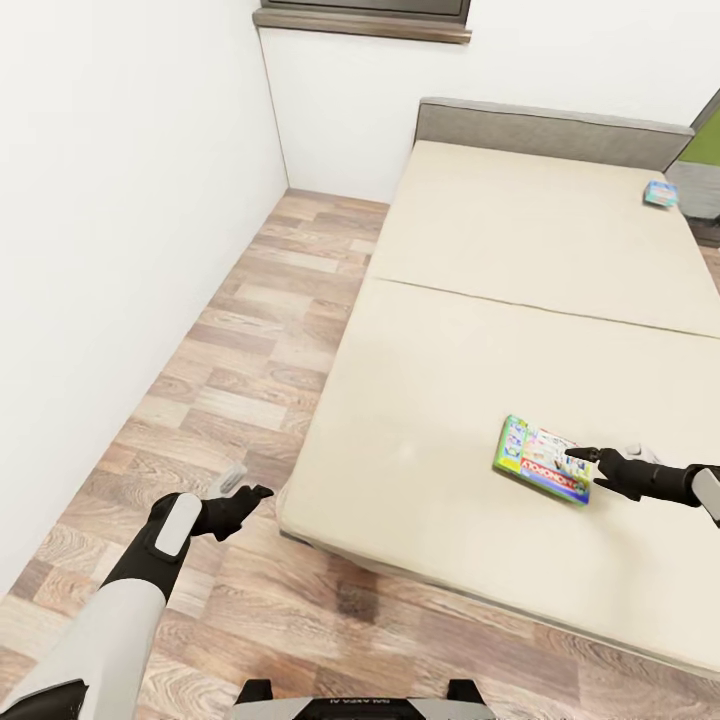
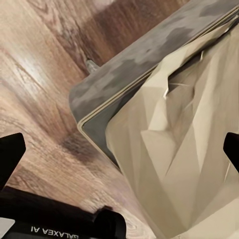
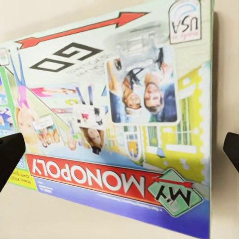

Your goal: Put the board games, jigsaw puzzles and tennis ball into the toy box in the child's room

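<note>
While the right gripper (image 1: 583, 458) is hovering with its fingers spread at the lower right of the head view, the My Monopoly board game (image 1: 542, 459) is lying flat on the beige bed (image 1: 440, 400), just beside the fingertips and untouched. A second, blue board game (image 1: 660, 193) is sitting near the headboard (image 1: 550, 132), upper right. The left gripper (image 1: 250, 485) is hanging released over the wood floor (image 1: 240, 370) by the bed corner.
</note>
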Available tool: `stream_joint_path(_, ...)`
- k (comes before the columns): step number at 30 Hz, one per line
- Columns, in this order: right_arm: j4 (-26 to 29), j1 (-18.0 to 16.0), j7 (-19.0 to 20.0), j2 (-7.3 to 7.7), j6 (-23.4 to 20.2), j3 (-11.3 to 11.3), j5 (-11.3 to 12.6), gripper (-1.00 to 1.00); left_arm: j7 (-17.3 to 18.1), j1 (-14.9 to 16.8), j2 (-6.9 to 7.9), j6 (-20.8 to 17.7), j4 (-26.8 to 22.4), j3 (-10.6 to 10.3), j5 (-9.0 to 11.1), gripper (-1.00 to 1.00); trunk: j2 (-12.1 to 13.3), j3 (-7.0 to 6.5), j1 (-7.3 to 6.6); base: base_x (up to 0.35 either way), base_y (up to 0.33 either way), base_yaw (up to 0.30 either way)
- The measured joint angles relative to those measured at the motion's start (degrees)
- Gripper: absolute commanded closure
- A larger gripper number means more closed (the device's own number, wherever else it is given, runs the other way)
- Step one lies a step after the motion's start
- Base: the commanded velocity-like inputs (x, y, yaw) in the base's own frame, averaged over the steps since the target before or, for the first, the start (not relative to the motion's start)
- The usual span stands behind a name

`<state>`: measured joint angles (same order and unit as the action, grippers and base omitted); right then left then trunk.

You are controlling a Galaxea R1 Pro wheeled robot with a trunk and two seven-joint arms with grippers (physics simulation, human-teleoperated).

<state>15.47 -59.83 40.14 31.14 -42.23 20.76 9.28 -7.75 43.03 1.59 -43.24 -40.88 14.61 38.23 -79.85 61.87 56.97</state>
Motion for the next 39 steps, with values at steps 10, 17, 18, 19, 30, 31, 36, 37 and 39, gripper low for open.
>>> stream_joint_path(10, 0.0, 0.0, 0.0, 0.04, 0.0, 0.08, 0.05, -1.0, -0.03, -0.05, 0.01, 0.0, 0.0, -0.01, -0.01, -1.0, 0.0, 0.48, 0.0, 0.0, 0.0, 0.0)
stream_joint_path(17, 0.0, 0.0, 0.0, 0.05, 0.0, 0.1, 0.08, -1.0, -0.07, -0.06, 0.01, 0.0, 0.0, -0.02, -0.06, -1.0, 0.0, 0.57, 0.0, 0.0, 0.0, 0.0)
stream_joint_path(18, 0.0, 0.0, 0.0, 0.05, 0.0, 0.1, 0.08, -1.0, -0.07, -0.06, 0.01, 0.0, 0.0, -0.02, -0.06, -1.0, 0.0, 0.58, 0.0, 0.0, 0.0, 0.0)
stream_joint_path(19, 0.0, 0.0, 0.0, 0.05, 0.0, 0.1, 0.08, -1.0, -0.07, -0.04, 0.01, 0.0, 0.0, -0.02, -0.06, -1.0, 0.0, 0.59, 0.0, 0.0, 0.0, 0.0)
stream_joint_path(30, 0.0, 0.0, 0.0, 0.06, 0.0, 0.11, 0.09, -1.0, -0.08, -0.04, 0.01, 0.01, 0.0, -0.01, -0.08, -1.0, 0.0, 0.62, 0.0, 0.0, 0.0, 0.0)
stream_joint_path(31, 0.0, 0.0, 0.0, 0.06, 0.0, 0.11, 0.09, -1.0, -0.08, -0.04, 0.01, 0.01, 0.0, -0.01, -0.08, -1.0, 0.0, 0.63, 0.0, 0.0, 0.0, 0.0)
stream_joint_path(36, 0.0, -0.01, -0.01, 0.04, 0.0, 0.11, 0.07, -1.0, -0.09, -0.05, 0.01, 0.04, -0.01, -0.01, -0.07, -1.0, 0.0, 0.63, 0.0, 0.0, 0.0, 0.053)
stream_joint_path(37, 0.0, -0.01, -0.01, 0.03, 0.0, 0.11, 0.07, -1.0, -0.09, -0.04, 0.01, 0.04, -0.01, -0.01, -0.07, -1.0, 0.0, 0.63, 0.0, 0.0, 0.0, 0.134)
stream_joint_path(39, -0.01, -0.01, -0.01, -0.03, 0.01, 0.11, 0.02, -1.0, -0.09, -0.04, 0.01, 0.02, -0.02, 0.0, -0.07, -1.0, 0.0, 0.63, 0.0, 0.0, 0.0, 0.165)
